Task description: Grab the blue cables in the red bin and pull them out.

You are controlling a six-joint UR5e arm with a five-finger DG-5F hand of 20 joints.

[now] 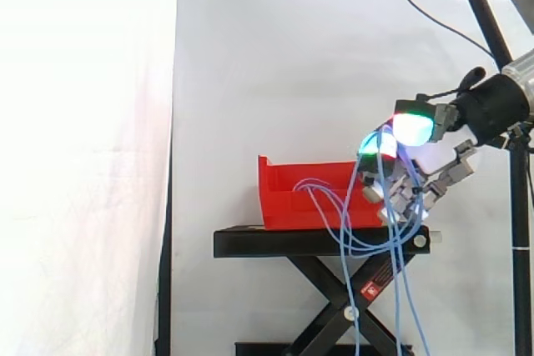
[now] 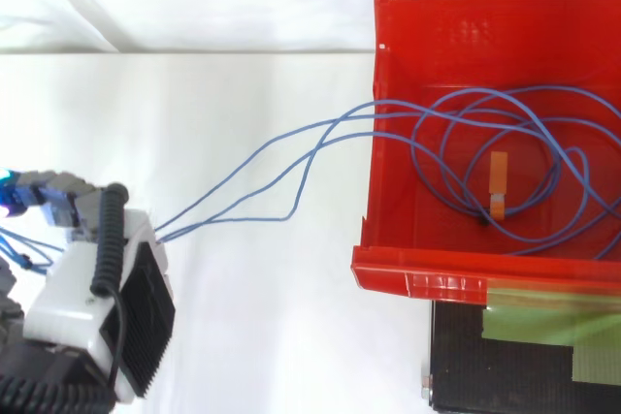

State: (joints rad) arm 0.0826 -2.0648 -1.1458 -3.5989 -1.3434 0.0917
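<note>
— Where is the hand (image 1: 430,160)?

— In the side view it sits at the right of the frame, above and just past the right end of the black stand (image 1: 275,242). Its glowing fingertips (image 1: 413,128), green, cyan and white, are curled over, and the blue cables (image 1: 392,248) are caught in that curl.

— So it has hold of them?

— Yes. The strands rise to the pads, and slack loops hang below the hand down past the stand's top. In the top view the hand (image 2: 97,288) is at the lower left, and the cables (image 2: 233,177) run from it up and to the right, over the near wall of the red bin (image 2: 417,283).

— And the rest of the cables?

— Coiled on the bin's floor at the right of the top view, with an orange tag (image 2: 498,186) on the coil. The bin rests on the stand, which carries a strip of green tape (image 2: 553,327). Behind everything hangs the white curtain (image 1: 83,122).
</note>
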